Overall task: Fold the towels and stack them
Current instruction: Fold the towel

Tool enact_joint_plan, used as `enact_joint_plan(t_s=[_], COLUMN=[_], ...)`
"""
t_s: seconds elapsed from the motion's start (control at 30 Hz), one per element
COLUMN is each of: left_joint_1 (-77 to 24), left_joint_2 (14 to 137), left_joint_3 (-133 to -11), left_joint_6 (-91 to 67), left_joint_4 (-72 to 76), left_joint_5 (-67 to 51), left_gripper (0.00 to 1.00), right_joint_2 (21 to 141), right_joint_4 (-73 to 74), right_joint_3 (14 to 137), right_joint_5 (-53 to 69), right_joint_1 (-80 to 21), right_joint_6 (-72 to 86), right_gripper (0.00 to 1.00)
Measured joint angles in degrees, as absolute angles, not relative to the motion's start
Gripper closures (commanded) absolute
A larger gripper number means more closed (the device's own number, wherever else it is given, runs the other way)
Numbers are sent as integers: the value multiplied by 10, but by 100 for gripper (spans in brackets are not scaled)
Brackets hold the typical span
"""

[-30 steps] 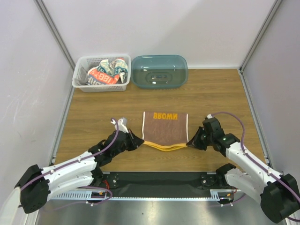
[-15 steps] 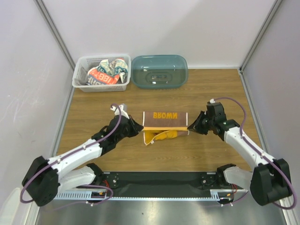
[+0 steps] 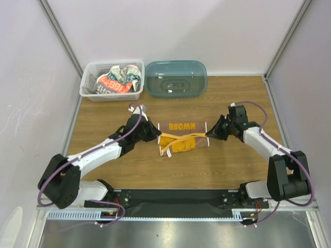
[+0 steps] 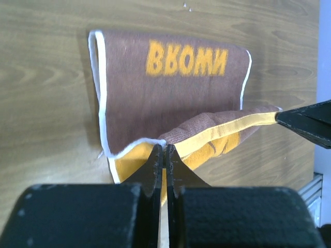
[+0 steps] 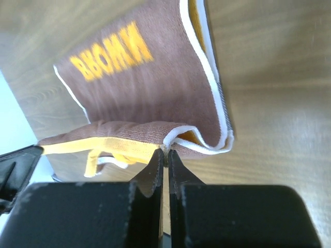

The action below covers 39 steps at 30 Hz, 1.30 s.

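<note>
A wooden table (image 3: pixel 227 165) is bearing a brown towel (image 3: pixel 182 136) at its centre, half folded. Other towels (image 3: pixel 120 78) are sitting in a basket (image 3: pixel 87 94) at the far left. The left gripper (image 3: pixel 156 135) and right gripper (image 3: pixel 209 133) are each pinching a near corner, fingers clamped tight.

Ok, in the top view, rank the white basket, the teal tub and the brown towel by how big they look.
1 and 2: white basket and teal tub. They look about alike, so I can't rank them.
3: brown towel, partly folded and clearly the smallest.
</note>
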<state>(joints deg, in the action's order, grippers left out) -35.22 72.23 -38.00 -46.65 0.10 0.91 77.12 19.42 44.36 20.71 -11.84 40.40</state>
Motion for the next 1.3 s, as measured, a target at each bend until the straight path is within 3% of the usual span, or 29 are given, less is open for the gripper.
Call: enact_joint_plan(t_s=[0.47,0.67,1.03,1.13,1.2,1.23,1.3], left_joint_1=[-287,-284,-355,-381,-389,-392,-395], left_joint_2=[808,807,741,725,710,701,670], left_joint_3=[-417,-401,-309,-249,-204,-186,-148], left_joint_6=[-461,-460,-456,-472,-492,-501,-520], left_joint_4=[17,55,66,98,117,127,133], left_joint_5=[-59,-141,-220,-221,-217,-214,-208], left_gripper=[100,100,99,91,81,70,62], right_joint_2=[845,860,768,728,710,703,692], right_joint_4=[142,145,183,199,214,219,228], right_joint_3=[510,510,441,399,376,366,347], right_joint_5=[241,250,244,244,245,247,245], right_joint_1=[-86,-82,-81,-81,-80,-81,-80], right_joint_6=[405,403,374,367,362,359,356], right_gripper=[100,100,100,100,100,100,100])
